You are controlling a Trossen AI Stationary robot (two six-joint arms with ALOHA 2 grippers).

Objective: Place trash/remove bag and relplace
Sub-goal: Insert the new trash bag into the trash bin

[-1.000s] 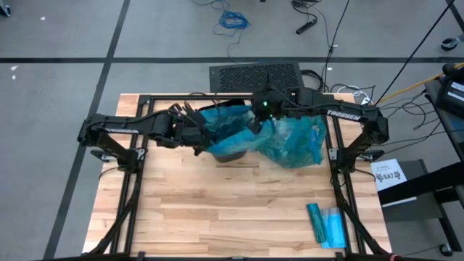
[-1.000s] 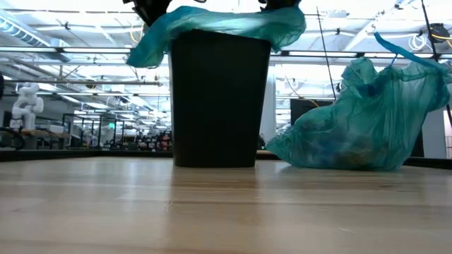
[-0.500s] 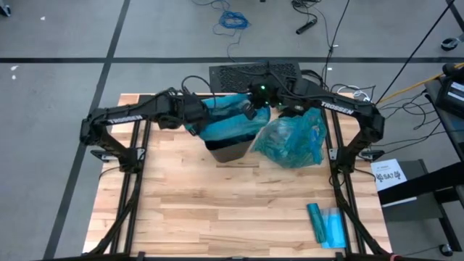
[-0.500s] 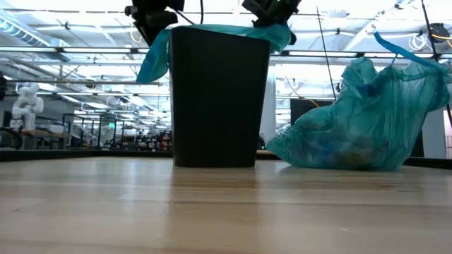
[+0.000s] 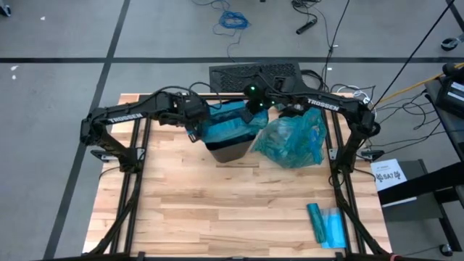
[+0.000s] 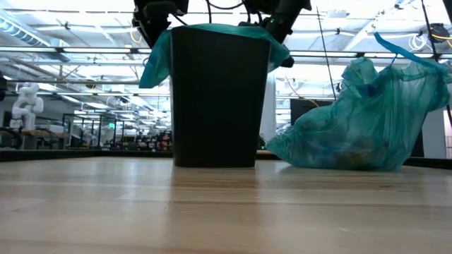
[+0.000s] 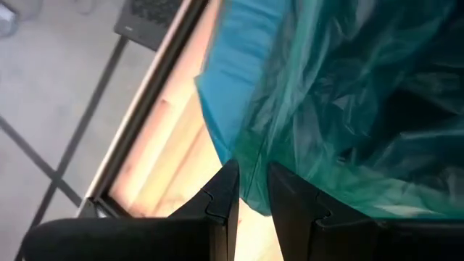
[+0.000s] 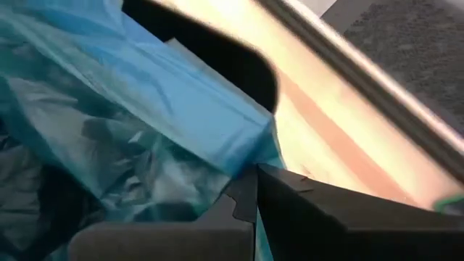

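Teal fresh liner (image 6: 212,32) over black bin (image 6: 219,99) rim | both grippers, left (image 7: 250,190), right (image 8: 255,190), pinch its edge | full bag (image 6: 360,123) beside bin | left: seat liner.

Counted on the wooden table (image 5: 217,210): one black bin (image 6: 219,99) fitted with one blue-teal liner bag (image 5: 228,125), and one filled, bunched teal bag (image 5: 293,141) lying just beside the bin. One flat blue-teal plastic packet (image 5: 326,225) lies well apart near the table's front corner on the right arm's side. Two dark arms carry one gripper each: left gripper (image 5: 194,132) and right gripper (image 5: 250,114), two in all.
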